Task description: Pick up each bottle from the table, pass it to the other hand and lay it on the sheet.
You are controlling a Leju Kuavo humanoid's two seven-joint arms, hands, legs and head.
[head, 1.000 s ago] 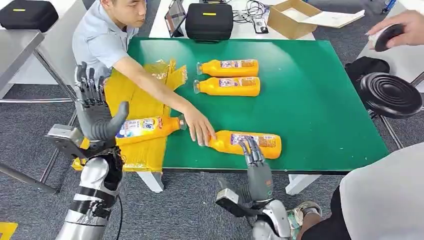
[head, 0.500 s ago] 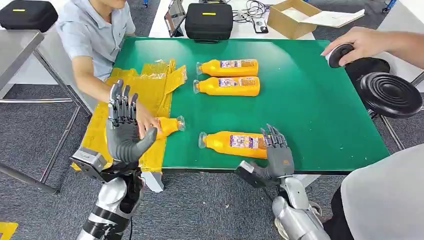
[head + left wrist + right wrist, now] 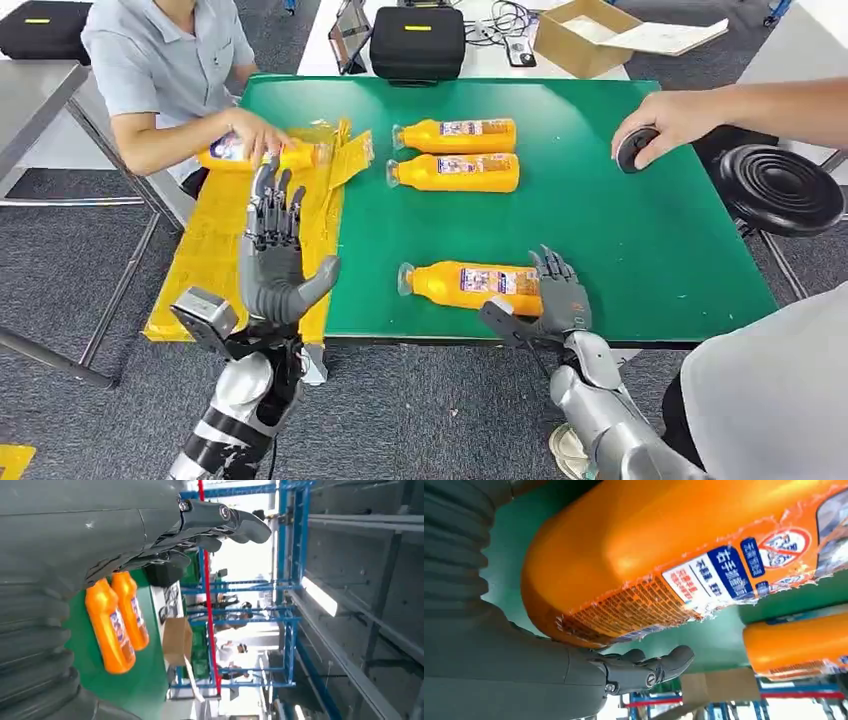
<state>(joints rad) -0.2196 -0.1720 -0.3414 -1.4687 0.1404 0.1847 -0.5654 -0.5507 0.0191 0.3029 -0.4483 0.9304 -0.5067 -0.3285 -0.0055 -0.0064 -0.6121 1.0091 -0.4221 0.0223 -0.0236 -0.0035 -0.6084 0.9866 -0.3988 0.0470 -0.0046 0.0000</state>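
One bottle (image 3: 470, 285) lying against right hand (image 3: 560, 300) fingers (image 3: 553, 268).

Grey carpet floor (image 3: 420, 420), white desk (image 3: 480, 60) behind, black round stool (image 3: 785, 190) beside.

near bottle (image 3: 478, 287): orange, lying flat, cap left, near table edge
two far bottles (image 3: 457, 153): orange, lying side by side, caps left
fourth bottle (image 3: 250, 155): in person's hand, over sheet
sheet (image 3: 225, 230): yellow, crinkled, table's left end

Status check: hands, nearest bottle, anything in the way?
Left hand open, raised over the yellow sheet. Right hand at the near bottle base, grip unconfirmed. Person's hand holds a bottle at the sheet's far end.
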